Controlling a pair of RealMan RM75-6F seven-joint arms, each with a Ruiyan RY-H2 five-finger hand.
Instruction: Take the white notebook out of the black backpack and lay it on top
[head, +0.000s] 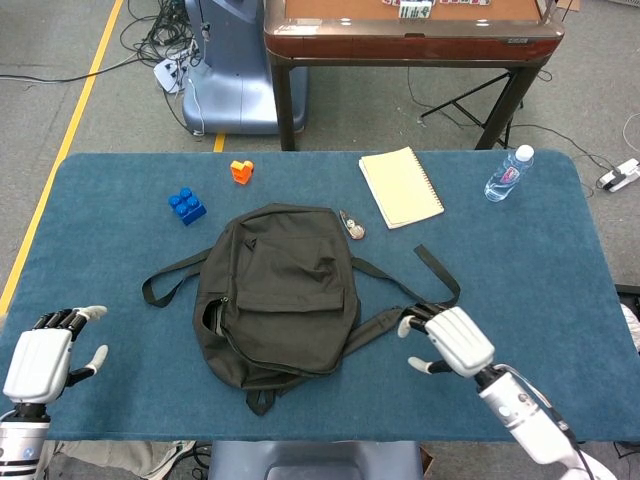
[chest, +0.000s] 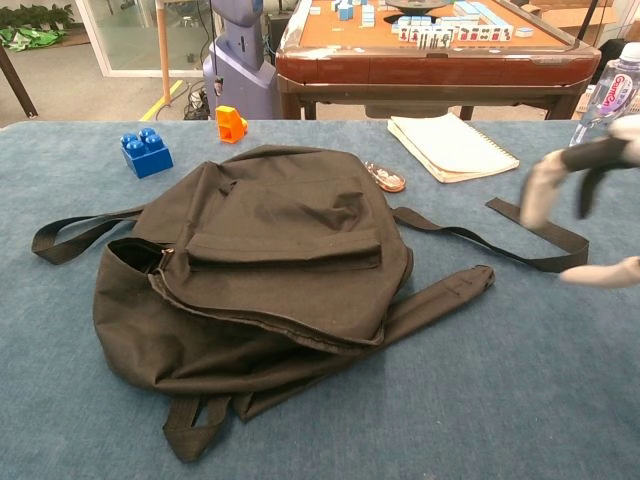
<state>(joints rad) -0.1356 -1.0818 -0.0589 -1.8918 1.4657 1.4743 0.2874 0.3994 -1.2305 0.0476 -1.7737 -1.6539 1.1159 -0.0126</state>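
The black backpack (head: 277, 293) (chest: 270, 262) lies flat in the middle of the blue table, its zipper partly undone along the near edge. A white spiral notebook (head: 400, 186) (chest: 452, 146) lies on the table behind it to the right. My right hand (head: 449, 340) (chest: 585, 200) hovers open, fingers spread, just right of the backpack's strap (head: 380, 325), holding nothing. My left hand (head: 42, 358) hovers open at the table's near left corner, away from the bag.
A blue brick (head: 187, 205) and an orange brick (head: 241, 171) sit behind the bag at left. A small keychain (head: 352, 225) lies by the bag's top. A water bottle (head: 508, 173) stands at the far right. A wooden table (head: 410, 30) stands beyond.
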